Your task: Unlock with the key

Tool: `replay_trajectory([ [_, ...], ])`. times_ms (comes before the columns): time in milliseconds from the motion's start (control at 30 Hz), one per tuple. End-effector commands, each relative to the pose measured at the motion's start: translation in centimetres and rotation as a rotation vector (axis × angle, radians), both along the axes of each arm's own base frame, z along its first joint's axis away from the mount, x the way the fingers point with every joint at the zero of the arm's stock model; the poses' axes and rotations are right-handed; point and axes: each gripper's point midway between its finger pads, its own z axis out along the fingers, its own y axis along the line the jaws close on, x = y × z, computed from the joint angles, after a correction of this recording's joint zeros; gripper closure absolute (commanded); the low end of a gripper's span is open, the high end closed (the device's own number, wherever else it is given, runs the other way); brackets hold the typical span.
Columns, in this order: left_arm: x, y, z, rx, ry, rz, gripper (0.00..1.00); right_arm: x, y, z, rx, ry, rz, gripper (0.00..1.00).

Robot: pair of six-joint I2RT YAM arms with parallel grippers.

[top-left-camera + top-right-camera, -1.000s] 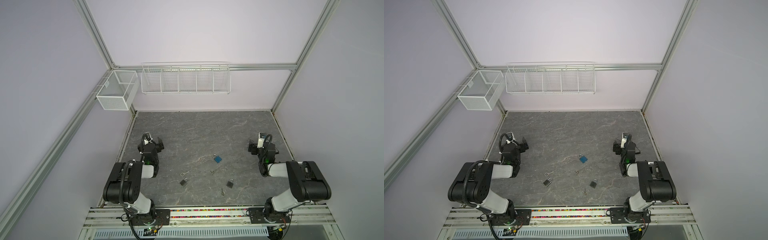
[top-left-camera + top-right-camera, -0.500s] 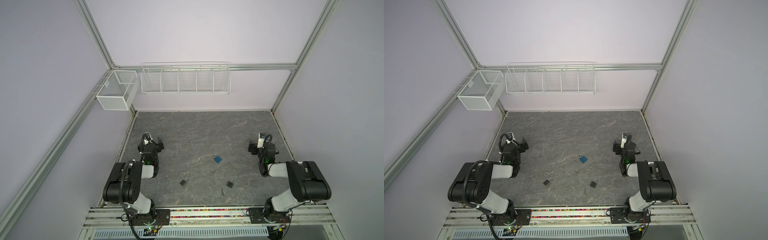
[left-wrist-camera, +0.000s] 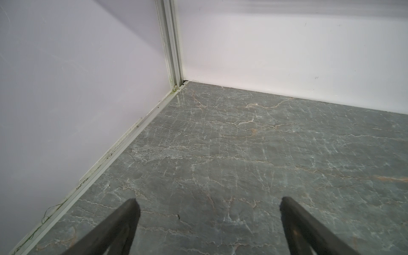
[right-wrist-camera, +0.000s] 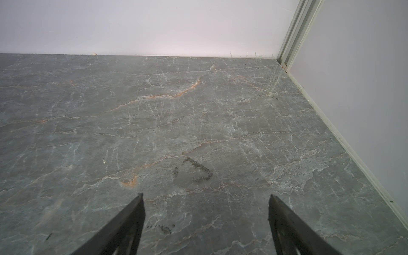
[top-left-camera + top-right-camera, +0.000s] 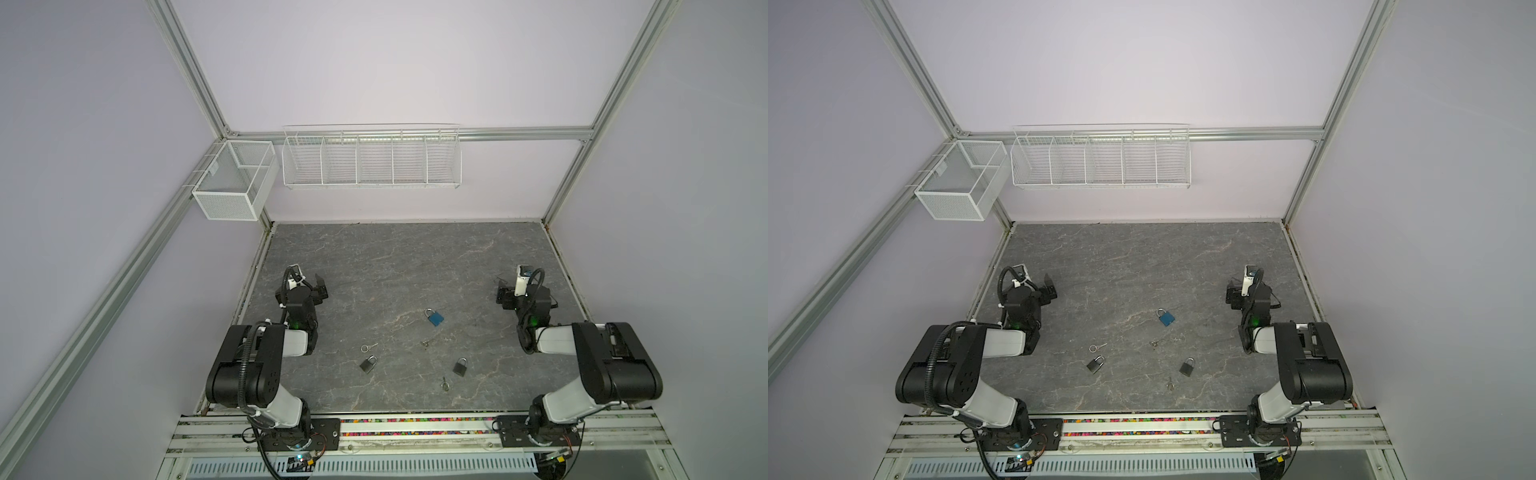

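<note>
Both arms are folded back at the sides of the counter (image 5: 395,257).

Left gripper (image 3: 207,205): jaws spread wide with nothing between them. Its wrist view shows you only bare stone and a corner of the enclosure.

Right gripper (image 4: 206,198): jaws likewise wide apart and holding nothing. It sits above a dark smudge (image 4: 196,170) on the stone, close to the side wall.

You will find the task items in the near-middle of the counter, well apart from both grippers and visible in both top views.
- The blue padlock (image 5: 434,318) lies farthest from the front rail.
- The left dark padlock (image 5: 368,364) has the ringed key (image 5: 369,347) just behind it, not touching.
- The right dark padlock (image 5: 460,367) has the front key (image 5: 445,384) just beside it on the rail side, not touching.
- The middle key (image 5: 426,343) lies between the blue padlock and the two dark ones, and is too small to make out in detail.

No key is in a lock. At this size you cannot read whether the shackles are latched.
</note>
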Motion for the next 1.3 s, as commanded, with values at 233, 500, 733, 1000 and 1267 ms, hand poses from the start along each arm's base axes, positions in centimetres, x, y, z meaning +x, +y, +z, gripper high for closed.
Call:
replay_trajectory([
  [233,-1.1,1.1,1.0,0.004,-0.031,0.049,0.01,-0.5,-0.5,1.2,-0.018,-0.027,-0.011,0.12],
  [500,-3.6,1.8,5.4,-0.027,-0.073,0.091,0.01,-1.4,-1.9,4.8,0.047,0.052,-0.118,0.11],
  [733,-6.1,1.4,9.8,-0.17,-0.142,0.074,0.01,-4.3,-4.3,7.5,0.288,0.137,-0.395,0.11],
  [1000,-9.8,2.0,11.2,-0.495,-0.26,0.151,0.01,-6.1,0.3,5.1,0.543,0.359,-0.316,0.11],
  [1267,-11.4,-2.1,10.1,-0.597,-0.019,-0.022,0.01,-7.8,8.9,5.6,0.491,0.526,-0.108,0.12],
])
